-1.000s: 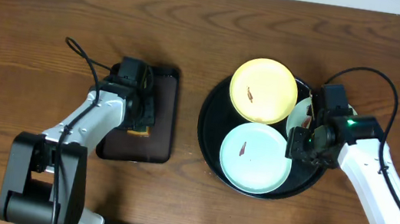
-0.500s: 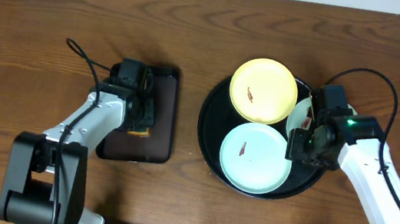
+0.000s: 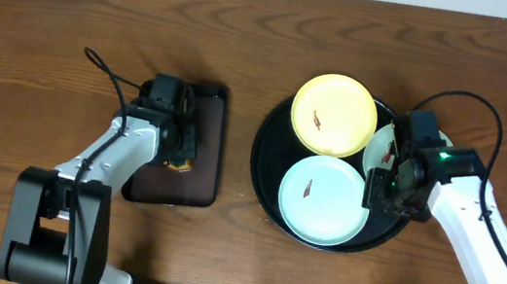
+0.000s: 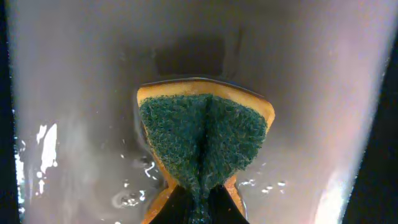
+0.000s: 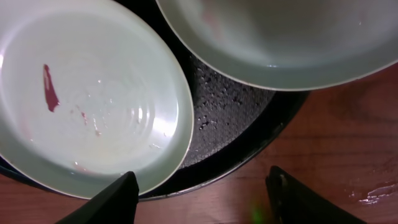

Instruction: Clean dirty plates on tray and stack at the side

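Observation:
On the round black tray (image 3: 262, 153) lie a pale yellow plate (image 3: 334, 114) and a mint-white plate (image 3: 323, 199). A third plate (image 3: 380, 139) peeks out beside my right gripper (image 3: 393, 186) at the tray's right side. The right wrist view shows a smeared mint plate (image 5: 93, 106) and another plate (image 5: 280, 37) on the tray (image 5: 230, 124). There my right gripper (image 5: 202, 199) is open, one finger by the smeared plate's edge, the other over the wood. My left gripper (image 3: 174, 146) is shut on a green and yellow sponge (image 4: 205, 140).
A smaller dark rectangular tray (image 3: 203, 155) lies left of the round one, under my left gripper; its surface (image 4: 74, 93) looks wet. Brown wooden table (image 3: 54, 18) surrounds both trays. A black cable (image 3: 105, 74) loops by the left arm.
My left gripper's jaws have closed on the sponge over the rectangular tray. The right gripper has shifted only slightly and stays open.

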Controlling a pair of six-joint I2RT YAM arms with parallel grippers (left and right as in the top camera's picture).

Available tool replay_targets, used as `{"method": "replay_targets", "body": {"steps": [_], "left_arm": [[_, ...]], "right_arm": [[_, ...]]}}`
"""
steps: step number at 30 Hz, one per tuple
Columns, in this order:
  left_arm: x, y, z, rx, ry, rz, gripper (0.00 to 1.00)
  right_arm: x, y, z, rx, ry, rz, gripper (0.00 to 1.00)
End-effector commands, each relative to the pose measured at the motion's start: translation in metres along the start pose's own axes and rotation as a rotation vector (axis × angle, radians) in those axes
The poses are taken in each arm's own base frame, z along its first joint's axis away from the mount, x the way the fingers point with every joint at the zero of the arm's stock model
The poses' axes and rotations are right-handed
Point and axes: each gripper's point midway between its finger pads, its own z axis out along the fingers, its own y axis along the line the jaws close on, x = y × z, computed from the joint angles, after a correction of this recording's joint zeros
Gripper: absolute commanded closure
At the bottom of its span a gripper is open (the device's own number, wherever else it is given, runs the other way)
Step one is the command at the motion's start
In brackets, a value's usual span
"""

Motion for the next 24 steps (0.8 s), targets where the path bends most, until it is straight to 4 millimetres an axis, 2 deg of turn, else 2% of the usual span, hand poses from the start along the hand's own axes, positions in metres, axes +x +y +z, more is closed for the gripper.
{"method": "replay_targets", "body": {"steps": [1, 4, 12, 18, 21, 24], "left_arm": [[-0.001, 0.001, -0.006, -0.006, -0.021, -0.001, 0.92], [-0.009, -0.001, -0.022, 0.011, -0.073, 0.0, 0.93], [-0.028, -0.008, -0.083, 0.066, -0.255, 0.002, 0.92], [-0.032, -0.01, -0.116, 0.066, -0.268, 0.034, 0.93], [-0.042, -0.014, -0.13, 0.075, -0.302, 0.048, 0.92], [-0.055, -0.018, -0.144, 0.089, -0.351, 0.049, 0.93]], "right_arm": [[0.011, 0.004, 0.005, -0.018, 0.032, -0.008, 0.37], [0.018, 0.005, 0.012, -0.012, 0.046, -0.013, 0.38], [0.029, 0.017, 0.032, -0.014, 0.045, -0.035, 0.4], [0.024, 0.011, 0.036, 0.032, 0.008, -0.047, 0.4], [0.017, 0.006, 0.036, 0.063, -0.024, -0.058, 0.4], [0.012, 0.005, 0.033, 0.074, -0.043, -0.095, 0.45]]}}
